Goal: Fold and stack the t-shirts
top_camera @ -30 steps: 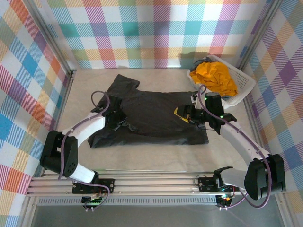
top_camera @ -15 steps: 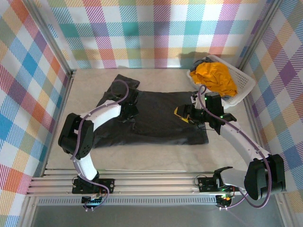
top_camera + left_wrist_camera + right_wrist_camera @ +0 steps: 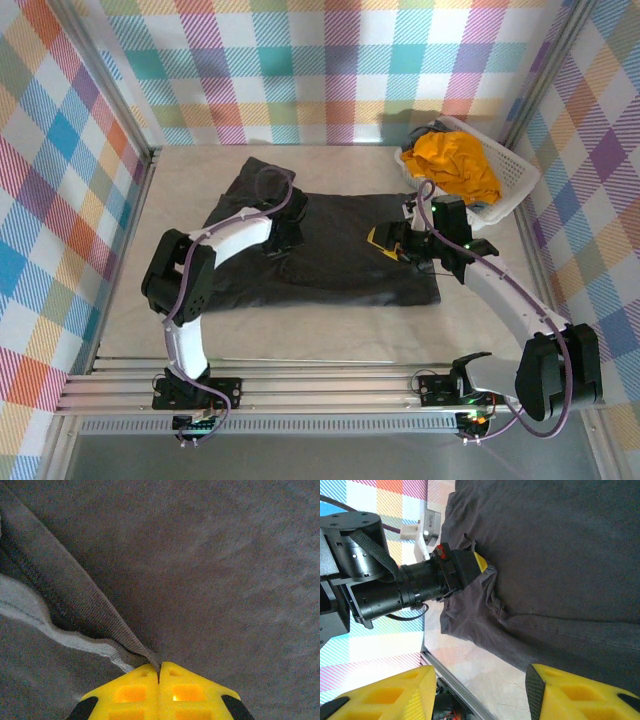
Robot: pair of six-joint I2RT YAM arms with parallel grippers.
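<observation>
Mid-fold here: our left fingers (image 3: 159, 676) pinch an edge of the grey t-shirt (image 3: 215, 565), right fingers (image 3: 385, 242) sit wide apart. Next we'd let that edge go.

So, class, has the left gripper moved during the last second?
Yes: the left gripper moved right, toward the white basket, pinching the charcoal t-shirt.

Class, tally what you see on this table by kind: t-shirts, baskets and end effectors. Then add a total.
T-shirts: 2, grey t-shirt and mustard t-shirt
Baskets: 1, white basket
End effectors: 2, left end effector and right end effector
Total: 5
</observation>
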